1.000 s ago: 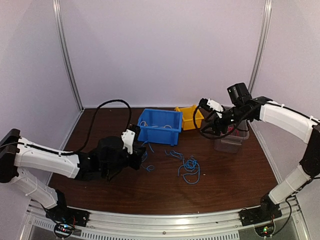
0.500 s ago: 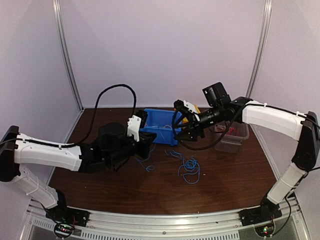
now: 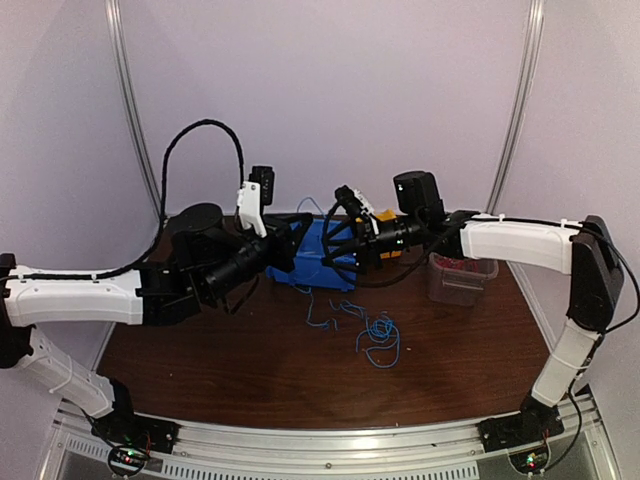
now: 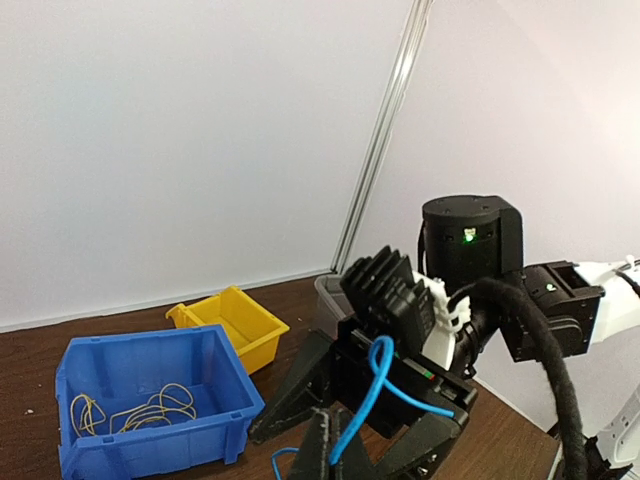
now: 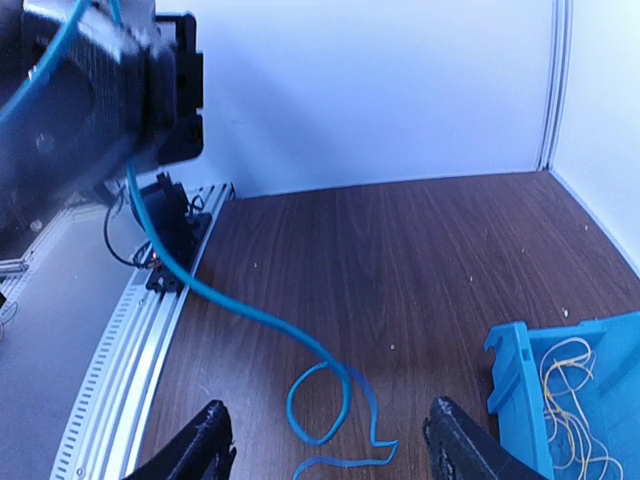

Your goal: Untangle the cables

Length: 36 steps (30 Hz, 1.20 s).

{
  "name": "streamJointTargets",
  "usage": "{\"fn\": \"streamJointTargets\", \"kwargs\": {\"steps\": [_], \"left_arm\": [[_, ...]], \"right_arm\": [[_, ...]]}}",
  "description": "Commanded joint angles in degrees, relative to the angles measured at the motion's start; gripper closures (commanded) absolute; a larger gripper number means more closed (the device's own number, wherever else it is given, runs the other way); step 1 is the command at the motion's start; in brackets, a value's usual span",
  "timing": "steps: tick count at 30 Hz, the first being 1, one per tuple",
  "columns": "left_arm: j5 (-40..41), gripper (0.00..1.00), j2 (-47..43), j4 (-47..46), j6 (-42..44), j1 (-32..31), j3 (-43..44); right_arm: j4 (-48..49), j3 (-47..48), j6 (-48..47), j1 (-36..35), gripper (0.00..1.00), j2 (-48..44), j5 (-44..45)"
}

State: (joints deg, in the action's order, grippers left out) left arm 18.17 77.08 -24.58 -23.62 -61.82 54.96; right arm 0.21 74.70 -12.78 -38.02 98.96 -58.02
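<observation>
The table [image 3: 220, 370] carries a blue bin [image 3: 325, 270], a clear tub [image 3: 460, 288] and a yellow bin [image 4: 240, 330] along its back. Both arms are raised over the blue bin, their grippers facing each other at close range. The left gripper [image 3: 300, 235] is clamped tight on a blue cable [image 4: 372, 375], which loops above its jaws and hangs down to the table. The right gripper [image 5: 325, 445] has its jaws spread wide and grips nothing, with that cable just beside it. More blue cables [image 3: 378, 335] lie tangled on the table in front of the blue bin. Yellow cables [image 4: 140, 410] sit inside the blue bin, and red cables [image 3: 462, 265] sit in the clear tub.
</observation>
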Motion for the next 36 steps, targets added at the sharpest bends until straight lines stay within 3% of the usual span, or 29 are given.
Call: {"fn": "streamJointTargets", "kwargs": {"steps": [1,4,8,10,12,13,16,17,20,22,30,36], "left_arm": [[-0.1,1.0,-2.28,-4.65,-2.59,-0.22,-1.3],[0.65,1.0,-3.38,-5.66,-2.91,-0.16,-2.69],[0.85,1.0,-4.36,-6.04,-3.24,-0.19,-3.57],[0.63,1.0,-4.6,-6.18,-3.36,-0.15,-3.78],[0.92,1.0,-4.93,-6.18,-3.47,-0.15,-4.17],[1.15,1.0,-5.22,-6.18,-3.61,-0.12,-4.47],[2.96,1.0,-6.46,-5.4,-3.61,-0.17,-5.97],[4.25,0.93,-6.89,-4.87,-3.69,-0.2,-6.33],[7.55,0.56,-8.26,-2.79,-4.81,-0.2,-8.52],[9.54,0.47,-9.23,-2.25,-6.17,-0.15,-10.65],[14.44,0.43,-11.17,1.13,-12.14,-0.17,-18.61],[14.89,0.44,-12.86,3.42,-14.22,-0.23,-21.03]], "right_arm": [[14.31,1.23,12.11,-0.46,0.37,2.91,-5.14],[18.41,1.74,18.23,-0.88,0.47,5.28,-7.61],[19.82,1.63,19.53,-1.9,0.55,6.69,-7.76],[21.19,1.74,20.95,-2.24,0.72,7.21,-7.69],[21.74,2.26,22.54,-2.24,0.96,7.5,-7.42],[20.89,2.74,22.36,-2.01,1.0,7.37,-6.81],[13.64,6.51,17.23,-0.25,1.0,6.36,-3.64],[9.36,8.18,15.4,0.79,1.0,6.23,-2.59],[-0.3,17.63,9.41,4.74,1.0,5.96,0.38],[-4.69,24.22,8.49,7.53,1.0,6.55,1.96],[-8.02,46.55,10.7,16.92,1.0,12.19,8.17],[-5.4,49.88,9.26,20.04,1.0,15.65,13.81]]}}
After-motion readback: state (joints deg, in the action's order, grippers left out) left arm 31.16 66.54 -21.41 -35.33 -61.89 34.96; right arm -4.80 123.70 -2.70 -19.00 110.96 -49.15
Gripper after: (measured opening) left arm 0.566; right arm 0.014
